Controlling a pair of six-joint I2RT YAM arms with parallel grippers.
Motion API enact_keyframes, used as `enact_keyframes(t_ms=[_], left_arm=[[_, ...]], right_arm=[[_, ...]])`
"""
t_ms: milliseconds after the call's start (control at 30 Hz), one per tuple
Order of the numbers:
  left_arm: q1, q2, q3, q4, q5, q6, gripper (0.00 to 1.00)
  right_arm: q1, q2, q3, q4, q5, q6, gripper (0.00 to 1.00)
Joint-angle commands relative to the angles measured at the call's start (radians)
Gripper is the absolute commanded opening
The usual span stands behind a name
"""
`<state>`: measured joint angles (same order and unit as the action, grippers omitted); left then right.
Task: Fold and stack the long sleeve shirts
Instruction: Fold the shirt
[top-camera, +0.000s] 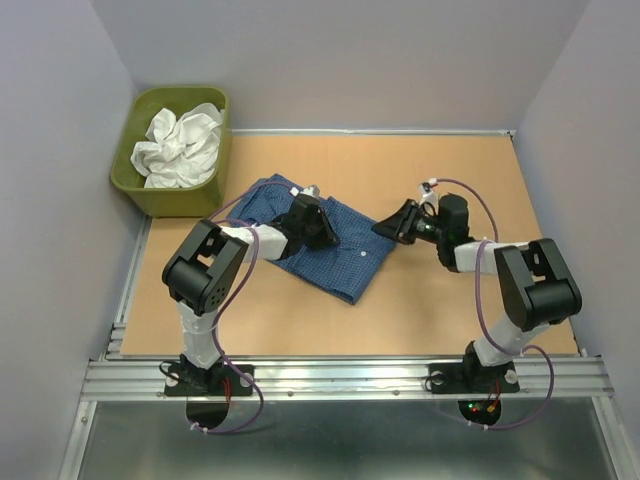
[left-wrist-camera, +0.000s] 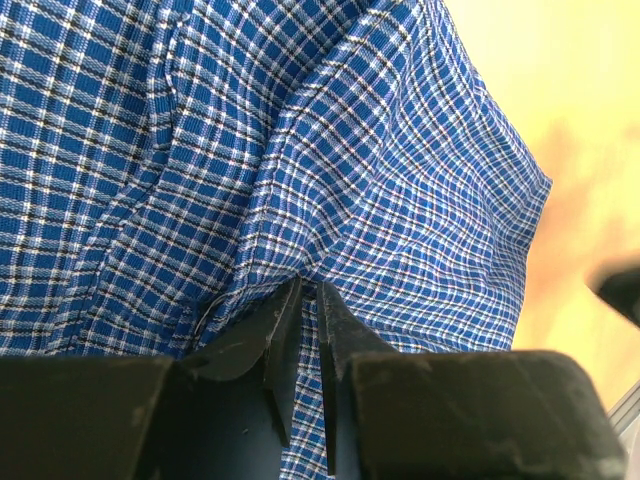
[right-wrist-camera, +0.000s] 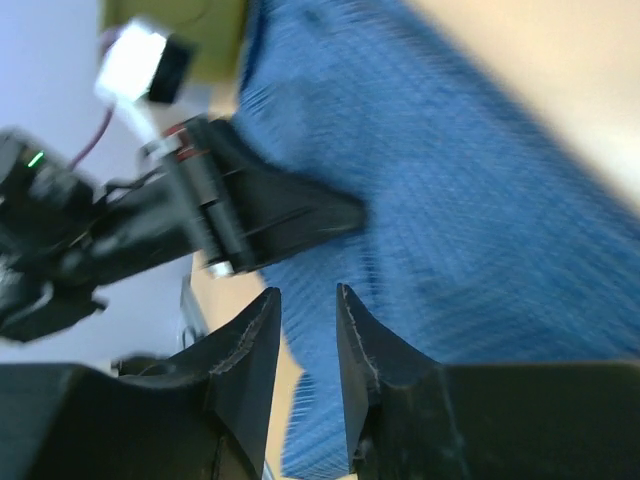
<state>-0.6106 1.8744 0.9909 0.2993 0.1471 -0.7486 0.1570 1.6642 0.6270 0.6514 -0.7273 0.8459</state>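
A dark blue checked shirt (top-camera: 345, 262) lies crumpled on the tan table, left of centre. My left gripper (top-camera: 322, 232) rests on its middle. In the left wrist view that gripper (left-wrist-camera: 311, 288) is shut on a pinched ridge of the checked cloth (left-wrist-camera: 400, 180). My right gripper (top-camera: 388, 226) hovers at the shirt's right edge. Seen from the right wrist, the right gripper (right-wrist-camera: 308, 292) is open a little with nothing between its fingers, over the blurred blue cloth (right-wrist-camera: 480, 200). A white garment (top-camera: 183, 145) lies bunched in the tub.
An olive-green tub (top-camera: 170, 200) stands at the table's back left corner, close to the shirt. Bare tan tabletop (top-camera: 450, 300) stretches right and in front of the shirt. A metal rail (top-camera: 350, 375) runs along the near edge. Grey walls close in on three sides.
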Motion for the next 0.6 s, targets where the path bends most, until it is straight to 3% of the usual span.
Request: enact_keyframes(t_ms=[0,133,167,300,567], left_arm=[[0.000,-0.021,-0.031,-0.048,-0.003,0.017,0.25],[0.000,-0.027,-0.040,-0.035,-0.001,0.011,0.25],[0.000,-0.029,-0.041,-0.029,-0.010,0.009,0.25],[0.002,-0.020,-0.032,-0.029,-0.026,0.011,0.25],[0.006,-0.003,-0.043,-0.020,-0.038,0.011,0.24]], right_arm=[[0.161,-0.050,0.088,-0.006,-0.089,0.001,0.35],[0.260,0.018,0.065,0.001,-0.051,-0.011,0.36],[0.266,0.155,0.007,0.036,-0.107,0.008,0.36],[0.266,0.259,-0.033,0.040,-0.164,0.042,0.35],[0.213,0.158,-0.159,0.028,-0.195,0.005,0.35]])
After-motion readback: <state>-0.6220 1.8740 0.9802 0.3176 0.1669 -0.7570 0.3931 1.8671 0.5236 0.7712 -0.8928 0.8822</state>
